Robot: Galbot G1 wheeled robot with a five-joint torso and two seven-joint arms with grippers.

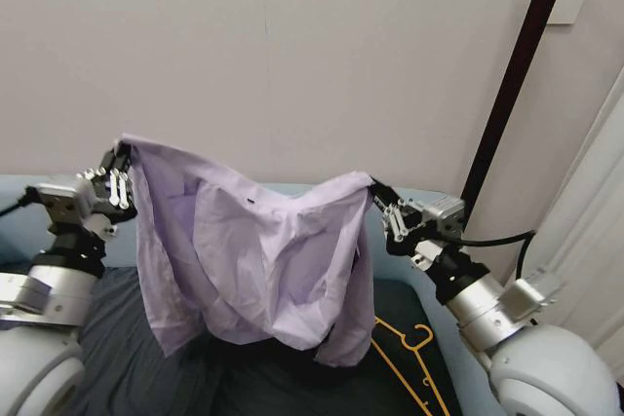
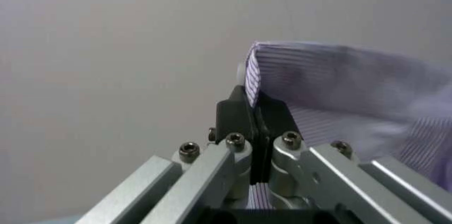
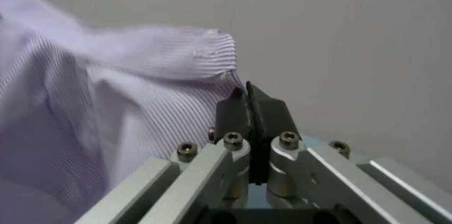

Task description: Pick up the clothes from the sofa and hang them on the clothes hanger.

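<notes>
two grips, nearest first: left tool (image 1: 124, 169) clamped on one top edge of the lilac shirt (image 1: 253, 260), right tool (image 1: 378, 193) clamped on the other, with the garment slung between them above the dark sofa seat (image 1: 112, 330) and a yellow hanger (image 1: 415, 338). light, limp and thin, likely to sag and slide, so best pinched by the shoulder seams or collar. farther off, a dark rack pole (image 1: 512, 75) against the wall (image 1: 244, 36).

Lilac pinstriped shirt (image 1: 263, 260) hangs spread in mid-air, yellow hanger (image 1: 403, 356) lying below.
</notes>
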